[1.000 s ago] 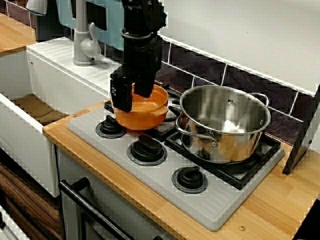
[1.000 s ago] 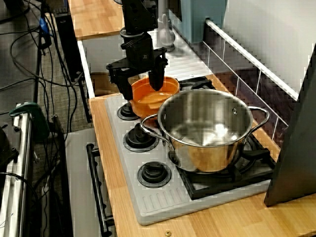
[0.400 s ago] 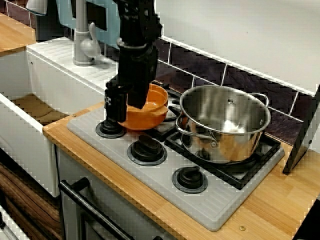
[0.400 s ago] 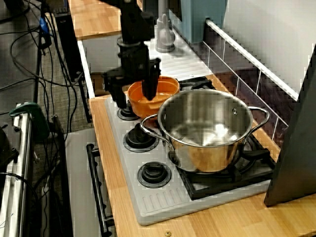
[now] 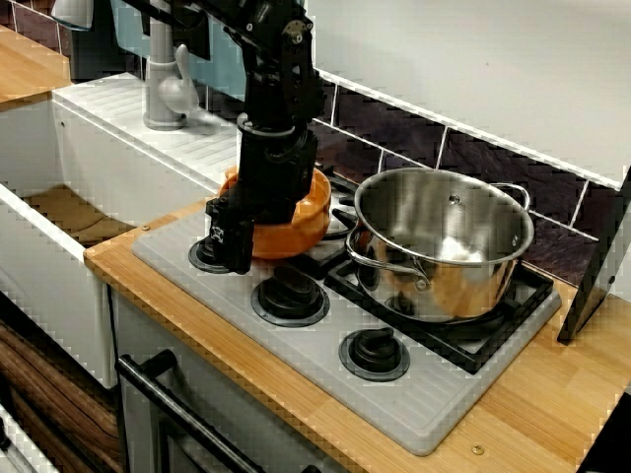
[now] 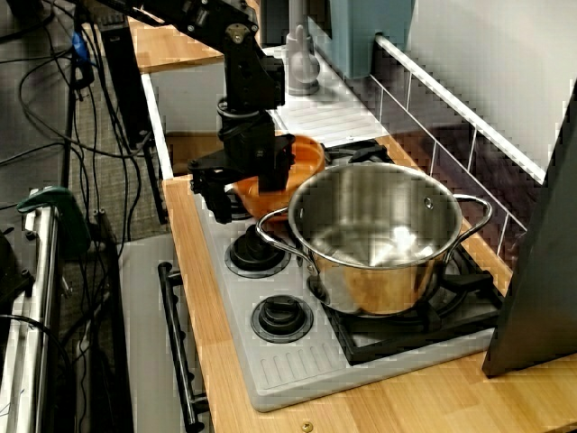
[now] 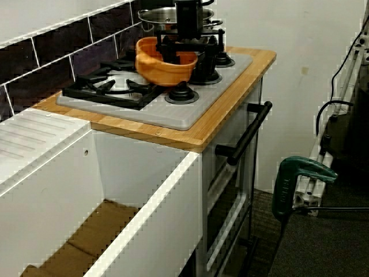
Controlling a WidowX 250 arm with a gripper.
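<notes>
Though aslant, smooth round orange bowl (image 5: 310,209) under black hand (image 5: 258,233)

orange bowl (image 5: 314,202): near rim hidden behind the gripper (image 5: 261,232)
steel pot (image 7: 154,14): mostly behind the arm (image 7: 187,17), sink-end view
grip: finger contact unclear

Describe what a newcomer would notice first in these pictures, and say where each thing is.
The black robot gripper stands out first: its open fingers straddle the rim of a round orange plastic bowl, which rests tilted on the sink-side end of the grey stovetop. Close beside the bowl, a large shiny steel pot with two handles sits on the black burner grate.
</notes>
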